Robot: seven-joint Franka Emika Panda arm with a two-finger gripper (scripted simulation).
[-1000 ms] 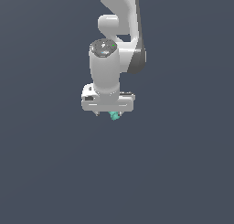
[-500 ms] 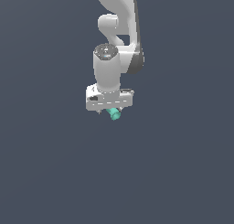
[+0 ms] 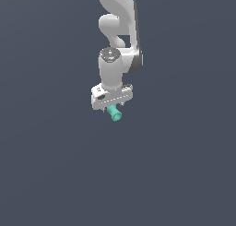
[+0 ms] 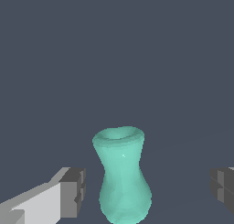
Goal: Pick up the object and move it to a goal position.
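The object (image 4: 122,177) is a small teal-green spool with a flared hollow end and a narrow waist. In the wrist view it lies between my two fingers, with a clear gap on each side. The left finger pad (image 4: 73,192) is nearer to it than the right finger pad (image 4: 222,187). My gripper (image 4: 148,189) is open. In the exterior view the white gripper (image 3: 110,107) hangs right over the object (image 3: 114,114), whose flared end pokes out below the hand.
A plain dark grey surface (image 3: 184,165) fills both views. The white arm (image 3: 117,31) rises toward the top of the exterior view.
The hand has turned a little about its own axis and now sits slanted in the exterior view. More of the teal object shows beneath it. The object stays in place.
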